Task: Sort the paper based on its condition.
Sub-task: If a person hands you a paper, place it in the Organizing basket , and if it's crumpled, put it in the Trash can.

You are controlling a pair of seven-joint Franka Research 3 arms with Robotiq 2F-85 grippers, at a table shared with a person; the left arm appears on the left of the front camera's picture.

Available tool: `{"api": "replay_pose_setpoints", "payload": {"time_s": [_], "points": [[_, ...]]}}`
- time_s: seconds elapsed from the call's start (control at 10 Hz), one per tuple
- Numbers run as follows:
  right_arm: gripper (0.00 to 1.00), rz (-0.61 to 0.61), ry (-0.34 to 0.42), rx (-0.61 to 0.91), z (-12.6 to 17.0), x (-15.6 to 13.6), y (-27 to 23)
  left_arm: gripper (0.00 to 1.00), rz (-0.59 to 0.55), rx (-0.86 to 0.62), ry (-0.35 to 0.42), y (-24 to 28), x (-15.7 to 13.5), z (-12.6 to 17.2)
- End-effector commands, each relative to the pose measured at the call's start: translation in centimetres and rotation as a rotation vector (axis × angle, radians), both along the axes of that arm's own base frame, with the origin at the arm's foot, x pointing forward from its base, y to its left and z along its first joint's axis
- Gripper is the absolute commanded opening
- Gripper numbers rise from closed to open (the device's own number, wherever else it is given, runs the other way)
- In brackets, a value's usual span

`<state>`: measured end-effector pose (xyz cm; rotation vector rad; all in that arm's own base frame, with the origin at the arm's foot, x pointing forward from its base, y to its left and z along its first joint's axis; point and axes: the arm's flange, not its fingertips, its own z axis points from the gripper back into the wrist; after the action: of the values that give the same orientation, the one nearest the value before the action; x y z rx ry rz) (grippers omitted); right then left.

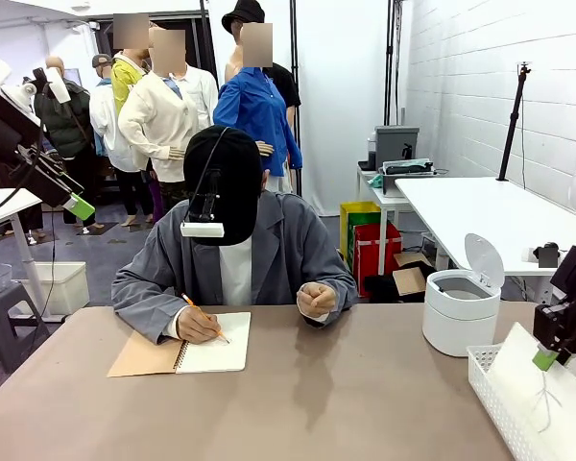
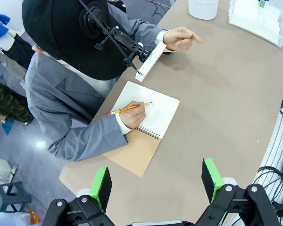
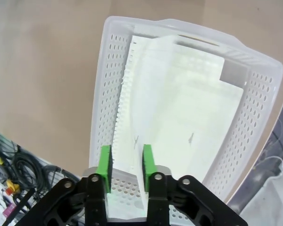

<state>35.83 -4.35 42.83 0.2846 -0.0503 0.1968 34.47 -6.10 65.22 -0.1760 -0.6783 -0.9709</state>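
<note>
Smooth white sheets of paper point(image 3: 179, 108) lie stacked in a white perforated basket point(image 3: 111, 70) at the table's right front corner, where the paper point(image 1: 528, 384) leans on a slant. My right gripper point(image 3: 126, 162) hangs just over the sheets' near end, jaws a narrow gap apart with nothing pinched between them; from the front the right gripper point(image 1: 547, 359) is right above the basket point(image 1: 494, 389). My left gripper point(image 2: 156, 183) is open and empty, raised high at the left point(image 1: 77, 206) above the table.
A person sits at the far side, writing with a pencil point(image 1: 204, 318) in a spiral notebook point(image 1: 211, 348) with a brown cover. The other hand point(image 1: 317, 298) rests as a fist. A white bin point(image 1: 459, 312) with its lid up stands beside the basket.
</note>
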Motion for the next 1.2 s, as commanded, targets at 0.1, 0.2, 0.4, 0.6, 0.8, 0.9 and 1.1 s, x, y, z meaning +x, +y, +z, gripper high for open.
{"api": "replay_pose_setpoints", "payload": {"time_s": [0.1,0.2,0.4,0.6,0.8,0.9,1.1], "points": [[1.0,-0.025,0.002,-0.067,0.8,-0.5,-0.4,1.0,0.0,-0.002,0.002,0.1,0.0,0.0],[1.0,-0.024,-0.009,-0.096,1.0,-0.7,-0.4,1.0,0.0,-0.002,0.002,0.1,0.0,0.0],[1.0,-0.039,-0.037,-0.135,1.9,-0.9,-0.9,1.0,0.0,-0.002,0.002,0.1,0.0,0.0],[1.0,-0.052,-0.071,-0.166,3.3,-1.4,-1.2,1.0,0.0,-0.002,0.002,0.1,0.0,0.0],[1.0,-0.023,-0.097,-0.134,4.1,-1.4,-0.8,1.0,0.0,-0.002,0.002,0.1,0.0,0.0],[1.0,0.014,-0.081,-0.084,4.0,-1.3,-0.6,1.0,0.0,-0.002,0.002,0.1,0.0,0.0],[1.0,-0.027,-0.089,-0.13,4.0,-1.4,-1.3,1.0,0.0,-0.002,0.002,0.1,0.0,0.0]]}}
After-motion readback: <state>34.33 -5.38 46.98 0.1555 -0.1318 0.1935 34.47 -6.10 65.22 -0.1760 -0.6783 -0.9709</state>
